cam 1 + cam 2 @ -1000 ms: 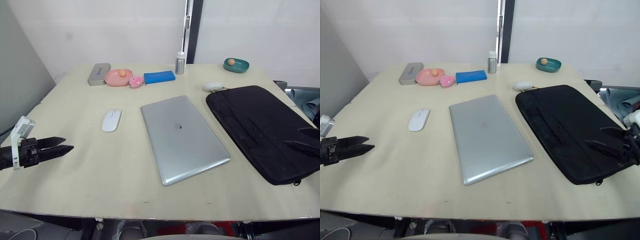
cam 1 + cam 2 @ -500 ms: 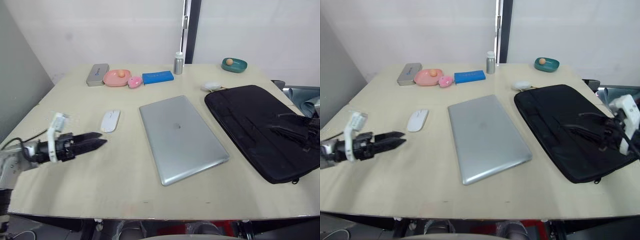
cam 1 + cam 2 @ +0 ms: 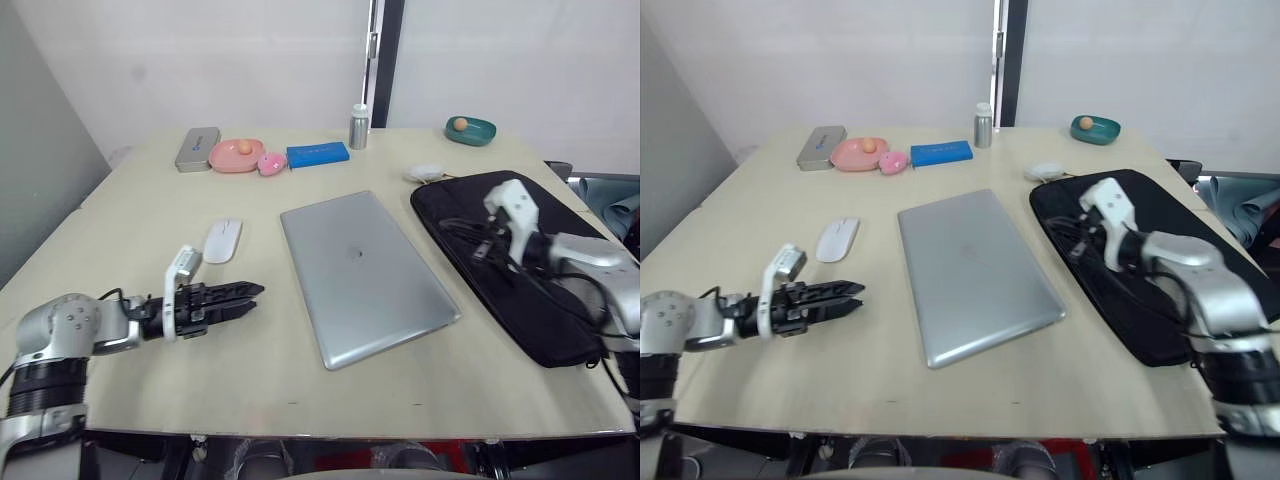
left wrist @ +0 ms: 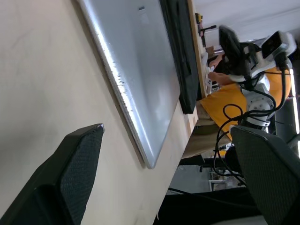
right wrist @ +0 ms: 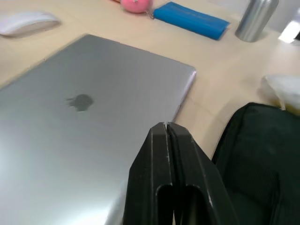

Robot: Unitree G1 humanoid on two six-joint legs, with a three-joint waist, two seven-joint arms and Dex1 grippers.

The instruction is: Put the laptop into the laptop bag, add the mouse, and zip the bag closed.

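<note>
The silver-grey laptop (image 3: 365, 275) lies shut in the middle of the table, logo up. To its right lies the black laptop bag (image 3: 520, 310), flat on the table. The white mouse (image 3: 222, 240) rests left of the laptop. My left gripper (image 3: 255, 294) is low over the table, just in front of the mouse and left of the laptop's near half. It is open and empty, with fingers (image 4: 70, 173) wide apart. My right gripper (image 3: 448, 226) hovers over the bag's left part near the laptop's far right corner. Its fingers (image 5: 166, 140) are pressed together on nothing.
Along the far edge stand a grey tin case (image 3: 197, 148), a pink dish (image 3: 237, 154), a pink toy (image 3: 271, 163), a blue box (image 3: 318, 154), a metal bottle (image 3: 359, 126) and a teal dish (image 3: 470, 128). A white plush (image 3: 427, 172) lies by the bag's far corner.
My left gripper has travelled right across the table towards the laptop, staying open. My right gripper has swung left over the bag and shut.
</note>
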